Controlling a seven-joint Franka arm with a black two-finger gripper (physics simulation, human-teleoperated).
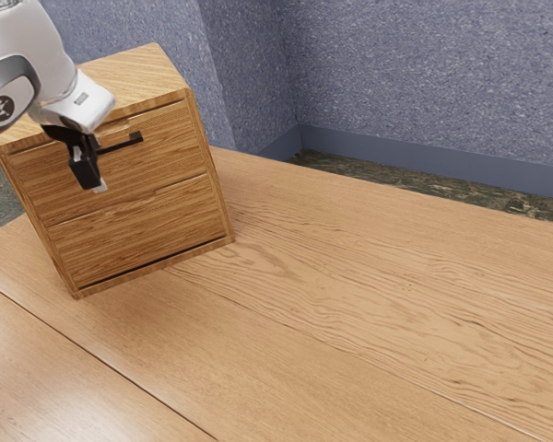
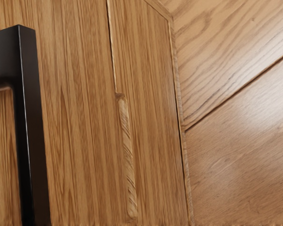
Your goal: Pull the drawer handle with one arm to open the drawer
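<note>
Reaching for the top drawer (image 1: 161,147) of a small wooden cabinet (image 1: 138,69), our arm (image 1: 23,64) hangs its black pincer (image 1: 86,170) close in front of the drawer, right at the black bar handle (image 1: 122,143). The handle crosses level with the pincer's upper part, and most of its length runs out to one side, toward the cabinet's front corner. We cannot tell whether the pincer is clamped on the bar or merely standing at it. In the wrist view the handle (image 2: 30,141) lies just beside our hand against the oak grain, with the seam to the lower drawer (image 1: 138,230) farther out and the counter (image 1: 350,304) beyond that.

As we judge it, the approach is done and the pull itself is what is left. The drawer's front looks level with the cabinet's frame, and we see no gap opening around it. The lower drawer, beneath the pincer, looks shut too.
</note>
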